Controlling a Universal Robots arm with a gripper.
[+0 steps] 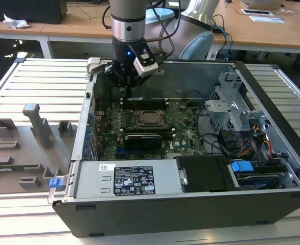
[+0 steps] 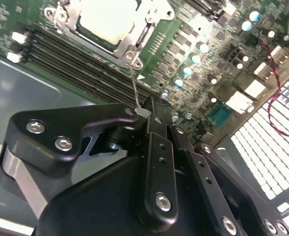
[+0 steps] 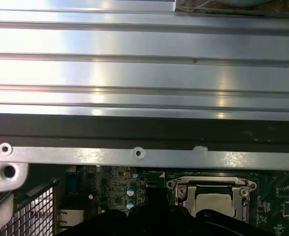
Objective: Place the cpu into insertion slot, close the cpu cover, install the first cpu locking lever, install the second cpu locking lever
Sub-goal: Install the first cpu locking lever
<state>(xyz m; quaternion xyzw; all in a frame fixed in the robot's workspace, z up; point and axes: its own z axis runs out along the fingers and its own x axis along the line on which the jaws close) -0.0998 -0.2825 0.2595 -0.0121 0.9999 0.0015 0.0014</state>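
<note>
The black multi-link gripper (image 2: 149,109) is clenched. Its fingertips are pinched together on the free end of a thin silver wire locking lever (image 2: 136,83). The lever's long axis runs straight from a screwed corner of the cpu cover out over the black memory slots (image 2: 80,61) to the fingertips, and nothing else sits between the fingers.

In the exterior view the gripper (image 1: 129,91) hangs over the green motherboard (image 1: 185,127), near the board's edge by the long grey wall of the open black computer case (image 1: 190,209).

The small square silver-topped cpu (image 2: 107,19) lies flat, metal top up, seated in the square black-framed insertion slot (image 1: 137,120) at mid-board, with its edges square to the frame. The thin silver metal cpu cover (image 2: 68,17) is down over it, and its window frames the chip. In the first wrist view the cpu (image 3: 214,199) shows just inside the case's rim.
</note>
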